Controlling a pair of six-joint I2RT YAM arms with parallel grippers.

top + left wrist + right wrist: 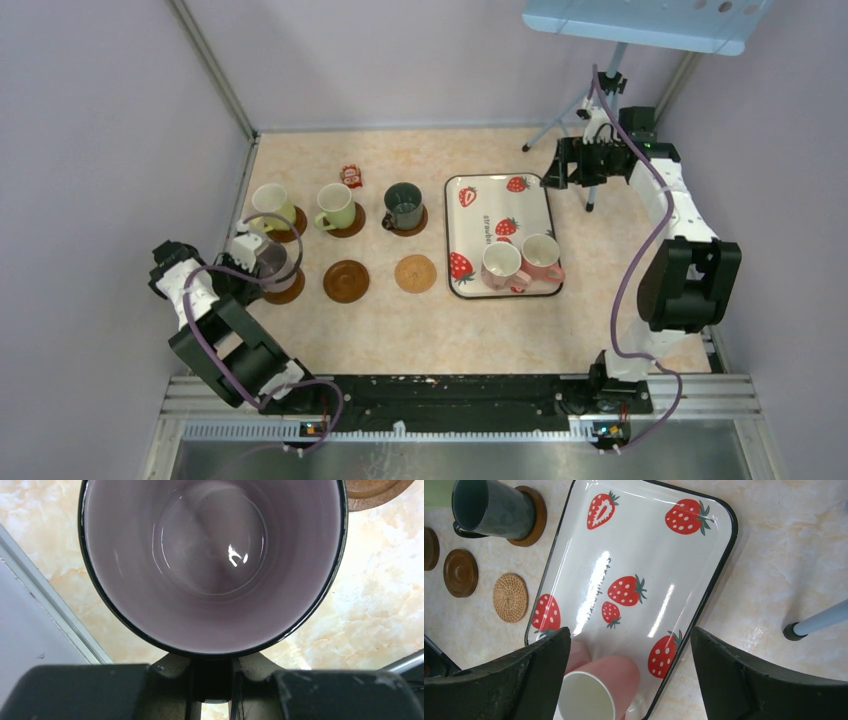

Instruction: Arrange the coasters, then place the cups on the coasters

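Coasters stand in two rows on the surface, and cup placing is the step in hand. The left fingers [252,255] are clamped on the purple cup [272,262] at the front-left coaster [290,292]; we cannot tell whether it is seated. The right fingers [558,170] stand wide apart and empty above the strawberry tray [530,215], which holds two pink cups [543,258]. In our judgement the next move is to release the purple cup, then carry those two to the bare brown coaster [346,280] and tan coaster [415,273].
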